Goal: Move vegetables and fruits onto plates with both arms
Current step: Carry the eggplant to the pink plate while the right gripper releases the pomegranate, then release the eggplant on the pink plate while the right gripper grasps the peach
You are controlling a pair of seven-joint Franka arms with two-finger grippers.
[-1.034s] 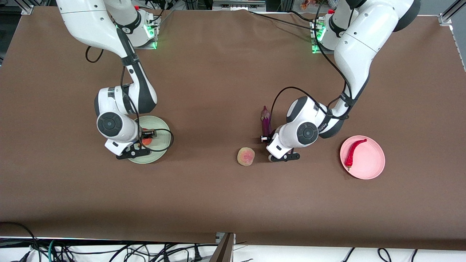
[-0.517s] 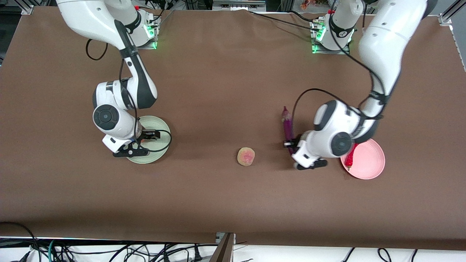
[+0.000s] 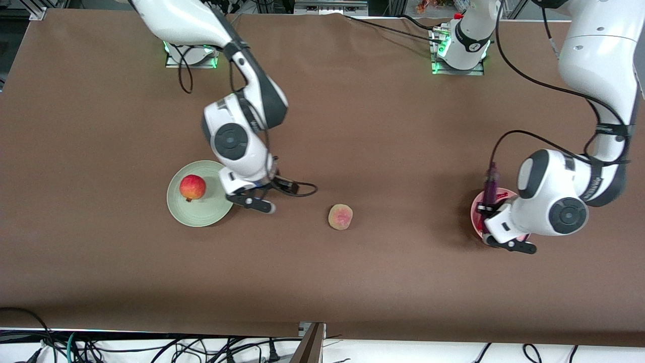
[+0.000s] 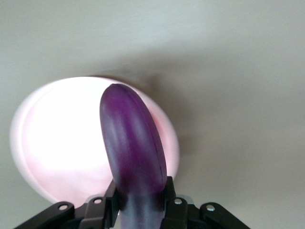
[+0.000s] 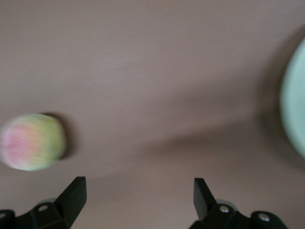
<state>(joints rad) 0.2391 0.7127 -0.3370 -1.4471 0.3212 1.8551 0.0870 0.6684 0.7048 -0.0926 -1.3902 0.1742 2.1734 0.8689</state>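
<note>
Left gripper [image 3: 491,222] clamped on the purple eggplant [image 3: 490,189], holding it over the pink plate [image 3: 475,214] at the left arm's end of the table; the left wrist view shows the eggplant's rounded end [image 4: 131,143] hanging near the plate's far rim. Step in hand, by my reading: delivery of the second vegetable. Next move calls for lowering until the eggplant rests in the plate, then letting go (a sliver of red beside the eggplant is likely the chili pepper [image 3: 503,192], mostly hidden by the arm, so the drop should avoid knocking it out). Right gripper [image 3: 252,199] spread wide and empty, over bare brown table [image 3: 352,282] between the green plate [image 3: 201,217] and the greenish-yellow fruit [image 3: 340,217]. Red-yellow fruit [image 3: 192,187] sits in the green plate. The greenish-yellow fruit lies mid-table, near the right gripper but off to one side of its open fingers [image 5: 74,193]; the gripper needs to centre over it before descending.
</note>
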